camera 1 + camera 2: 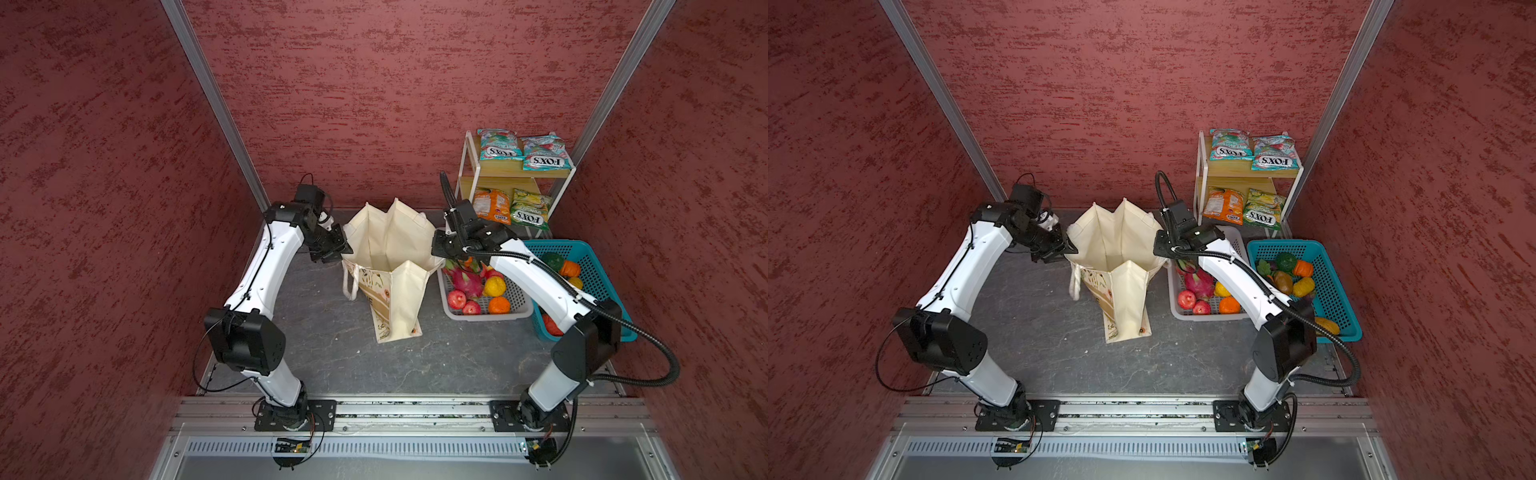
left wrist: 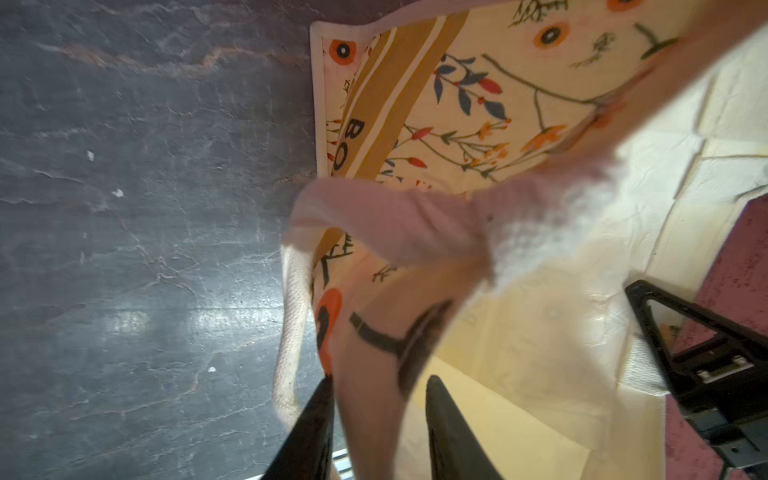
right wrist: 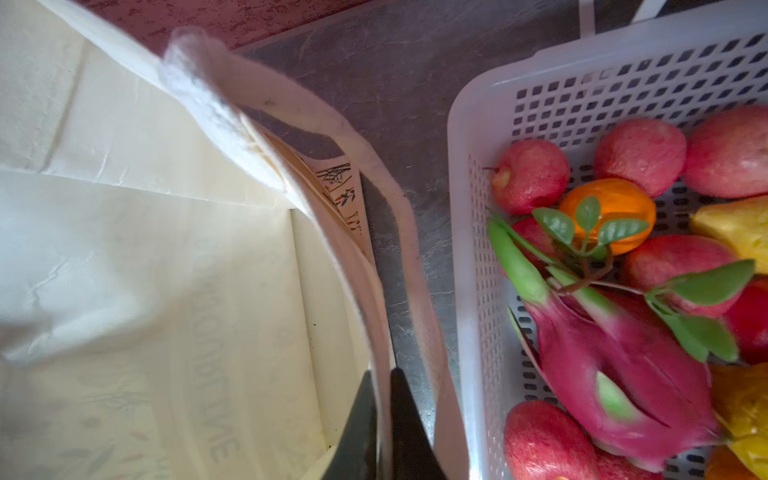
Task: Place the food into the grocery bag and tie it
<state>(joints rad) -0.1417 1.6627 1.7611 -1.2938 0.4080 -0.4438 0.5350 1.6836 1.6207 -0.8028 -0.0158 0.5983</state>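
My left gripper (image 2: 380, 380) has its jaws apart, with the printed wall of the grocery bag (image 1: 390, 249) loose between them. My right gripper (image 3: 382, 374) is pinched on the opposite rim. The bag stands open mid-table. Letters "BO" show beside its tan band (image 2: 395, 83). The teal FOX'S packets (image 1: 498, 145) lie on top of the rack (image 1: 498, 169). The dragon fruit (image 3: 615, 374) and yellow fruit (image 1: 494, 286) sit in the grey basket (image 1: 490, 313) beside the bag. The tabletop (image 1: 324, 332) is dark and slate-like, and the walls (image 1: 374, 104) are red and textured.
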